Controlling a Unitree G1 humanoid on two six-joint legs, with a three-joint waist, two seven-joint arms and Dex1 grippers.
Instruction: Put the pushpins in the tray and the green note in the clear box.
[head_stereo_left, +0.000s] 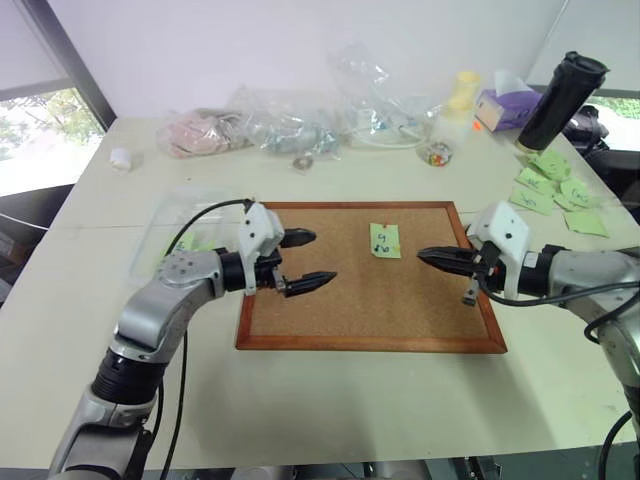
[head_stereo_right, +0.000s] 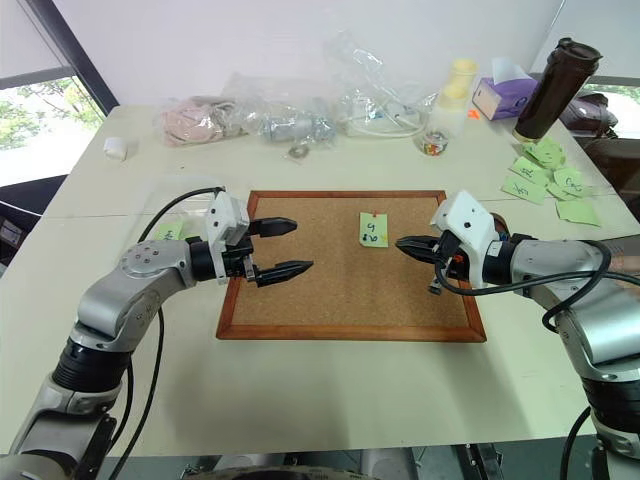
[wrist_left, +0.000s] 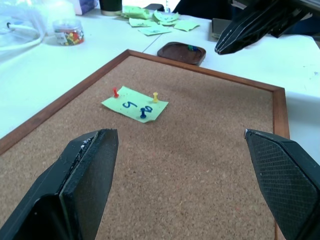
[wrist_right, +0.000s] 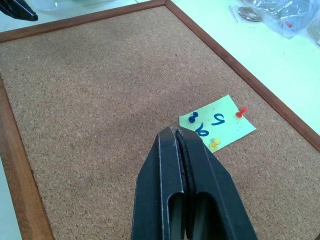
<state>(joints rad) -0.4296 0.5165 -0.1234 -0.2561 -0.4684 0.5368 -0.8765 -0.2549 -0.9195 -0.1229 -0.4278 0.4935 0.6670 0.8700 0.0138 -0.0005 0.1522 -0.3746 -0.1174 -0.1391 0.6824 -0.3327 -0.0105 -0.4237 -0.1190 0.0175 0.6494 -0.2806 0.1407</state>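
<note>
Corkboard (head_stereo_left: 370, 290), wood-framed, centre of table. Green note (head_stereo_left: 385, 240) marked "9" lies on its far half, toward 1 o'clock from board centre, fixed by three pushpins: red (wrist_left: 115, 92), yellow (wrist_left: 155, 96), blue (wrist_left: 143, 113).

Tray (wrist_left: 181, 52), dark wood, off the board's right edge; small green and blue bits inside, too small to name.

Clear box (head_stereo_left: 172, 232), at the board's 9–10 o'clock.

Bead jar (head_stereo_left: 438, 152), multicoloured contents, at 1 o'clock.

Left gripper (head_stereo_left: 305, 260): jaws wide apart, empty, over the board's left part.

Right gripper (head_stereo_left: 428, 256): fingers pressed together, holding nothing, over the board's right part.

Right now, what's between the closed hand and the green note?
Only bare corkboard lies between the right hand and the green note, seen in the right wrist view.
</note>
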